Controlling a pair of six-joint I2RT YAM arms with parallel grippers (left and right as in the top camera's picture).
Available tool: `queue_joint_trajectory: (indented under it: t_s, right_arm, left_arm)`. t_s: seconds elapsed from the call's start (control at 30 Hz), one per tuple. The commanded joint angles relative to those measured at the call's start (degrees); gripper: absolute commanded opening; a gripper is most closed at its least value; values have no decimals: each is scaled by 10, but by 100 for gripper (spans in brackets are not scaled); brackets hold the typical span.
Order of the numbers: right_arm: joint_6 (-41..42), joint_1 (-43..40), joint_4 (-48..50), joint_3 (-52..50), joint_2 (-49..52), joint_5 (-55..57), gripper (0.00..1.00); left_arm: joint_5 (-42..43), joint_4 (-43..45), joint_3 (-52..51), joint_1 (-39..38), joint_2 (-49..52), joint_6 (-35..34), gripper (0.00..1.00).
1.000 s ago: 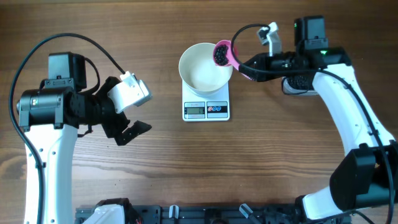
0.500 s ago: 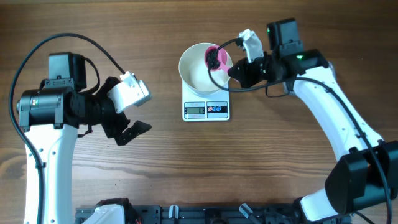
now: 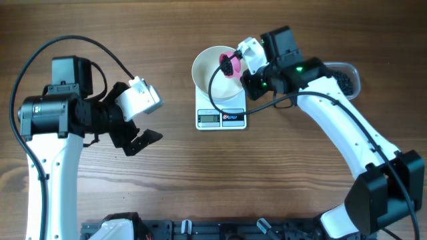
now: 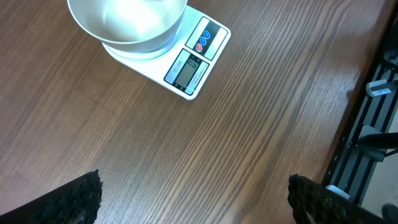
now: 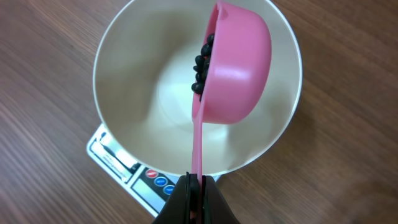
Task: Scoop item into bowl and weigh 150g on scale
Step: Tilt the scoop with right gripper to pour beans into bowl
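Observation:
The white bowl [image 3: 212, 72] [image 5: 143, 93] [image 4: 127, 22] stands on the white scale [image 3: 221, 117] [image 5: 134, 180] [image 4: 186, 65]. My right gripper [image 3: 248, 75] [image 5: 195, 186] is shut on the thin handle of a pink scoop [image 3: 231, 63] [image 5: 235, 68]. The scoop is rolled onto its side over the bowl's right half. Small black beads [image 5: 202, 65], the item, sit at its open face. The bowl's floor looks bare. My left gripper [image 3: 137, 137] [image 4: 193, 199] hangs open over bare wood, left of the scale, holding nothing.
A clear plastic tub [image 3: 341, 79] with dark beads lies at the far right, partly behind my right arm. A black rail [image 3: 213, 230] [image 4: 373, 124] runs along the table's near edge. Brown wood shows around the scale.
My right arm has swung left from the tub side, carrying the scoop over the bowl and rolling it onto its side. The left arm has not moved.

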Motion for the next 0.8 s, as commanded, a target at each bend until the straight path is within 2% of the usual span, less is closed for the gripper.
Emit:
queue_joint_trajectory:
  t_s: [0.0,0.77]
  right_arm:
    - [-24,15,4,-2,-17,52,4]
    - [-55,86,11,-2,-17,201,4]
  left_arm:
    - [15,0,12,2,-6,12,100]
    - [15,0,12,2,-6,12,100]
